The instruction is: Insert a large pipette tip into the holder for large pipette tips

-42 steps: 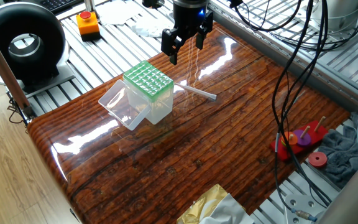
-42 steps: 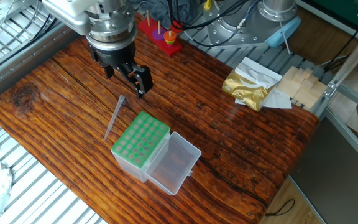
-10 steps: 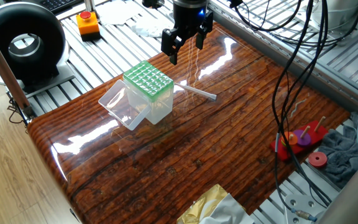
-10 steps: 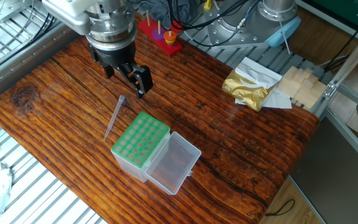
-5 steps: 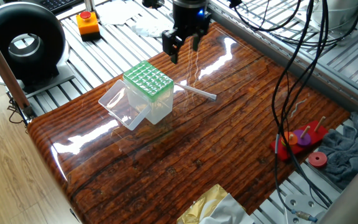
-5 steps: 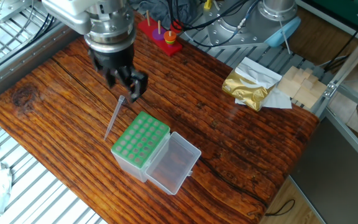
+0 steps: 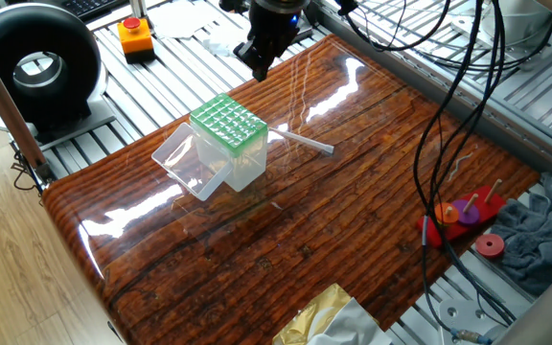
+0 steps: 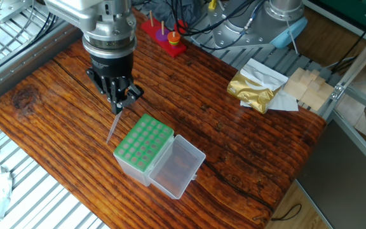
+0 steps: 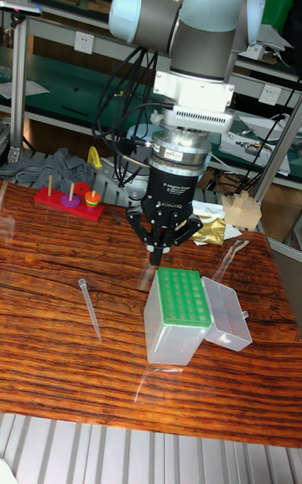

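Observation:
The large pipette tip [image 7: 301,141] lies flat on the wooden table beside the holder [image 7: 230,132], a clear box with a green grid top and its lid [image 7: 184,161] swung open. The tip [image 8: 114,126] points away from my gripper [image 8: 122,100], which hangs above the table near the tip's wide end and touches nothing. The fingers are closed and hold nothing. In the tall fixed view the gripper [image 9: 161,246] is just behind the holder [image 9: 178,313], and the tip [image 9: 89,305] lies to its left.
A red peg toy with coloured rings [image 7: 465,222] sits at the table's edge. Gold foil and paper [image 8: 254,88] lie at another corner. An orange emergency-stop box [image 7: 135,35] and a black round device [image 7: 34,65] stand beyond the table. Cables [image 7: 448,105] hang over it.
The gripper has closed, and it has shifted slightly in the direction the tip points. Tip and holder have not moved.

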`<action>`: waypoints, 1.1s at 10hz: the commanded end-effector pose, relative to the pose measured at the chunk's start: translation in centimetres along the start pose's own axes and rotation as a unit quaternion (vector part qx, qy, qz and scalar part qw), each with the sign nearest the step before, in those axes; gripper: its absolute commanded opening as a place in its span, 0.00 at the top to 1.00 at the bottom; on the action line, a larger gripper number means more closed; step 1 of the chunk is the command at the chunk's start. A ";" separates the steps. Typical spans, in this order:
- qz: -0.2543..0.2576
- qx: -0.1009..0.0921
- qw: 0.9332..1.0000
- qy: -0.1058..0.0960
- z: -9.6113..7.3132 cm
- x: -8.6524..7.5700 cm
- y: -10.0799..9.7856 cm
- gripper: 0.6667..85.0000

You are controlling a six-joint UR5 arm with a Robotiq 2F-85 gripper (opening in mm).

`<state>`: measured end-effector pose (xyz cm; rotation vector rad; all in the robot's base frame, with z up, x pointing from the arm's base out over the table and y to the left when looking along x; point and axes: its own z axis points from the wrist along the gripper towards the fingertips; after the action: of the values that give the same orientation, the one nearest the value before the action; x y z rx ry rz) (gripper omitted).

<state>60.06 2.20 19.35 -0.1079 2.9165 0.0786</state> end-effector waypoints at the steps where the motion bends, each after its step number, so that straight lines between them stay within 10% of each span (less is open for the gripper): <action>1: -0.004 -0.002 1.000 -0.009 -0.1 -0.4 0.1 1.00; 5: -0.008 0.019 1.000 -0.001 -0.3 -0.1 -1.2 1.00; 7: -0.056 0.062 0.996 0.023 -0.5 1.3 -3.9 1.00; 11: -0.034 0.010 0.999 0.008 -0.1 3.8 -4.3 1.00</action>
<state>57.99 -1.65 18.65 -0.2057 2.9334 -0.0214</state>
